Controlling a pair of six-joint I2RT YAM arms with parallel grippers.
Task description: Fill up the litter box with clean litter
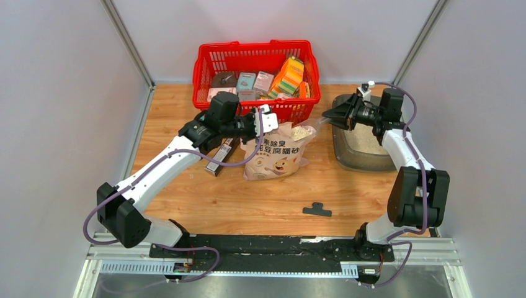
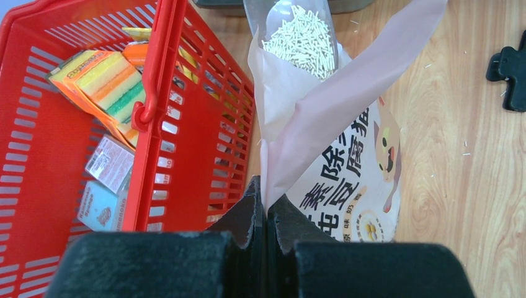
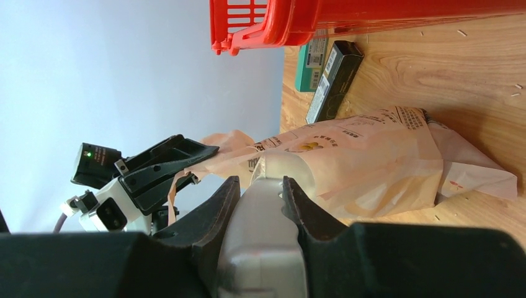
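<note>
Here left gripper [image 2: 267, 208] pinches bag [image 2: 347, 180], right gripper [image 3: 260, 186] scoop [image 3: 263, 242]

place: robot lab test cell | walls: plain grey panels [image 1: 56, 93] are enclosing a wooden tabletop [image 1: 248, 205] | rig: left arm [image 1: 162, 162] and right arm [image 1: 406, 155] are sitting bolted to a metal rail [image 1: 267, 269] | props: red basket [image 1: 208, 68] is holding packaged goods

So on the wooden bench [image 1: 248, 198] we've got a red mesh basket [image 1: 205, 77] at the back, stuffed with a pack of colourful sponges [image 1: 288, 76] and a few small boxes [image 1: 254, 81]. Right in front of it is a pinkish bag [image 1: 276, 158] with a cartoon cat on it, mouth open, with a clear scoop [image 2: 257, 15] at the opening. A slim black box [image 1: 221, 158] lies to the bag's left, and a black T-shaped piece [image 1: 317, 210] sits nearer us.
</note>
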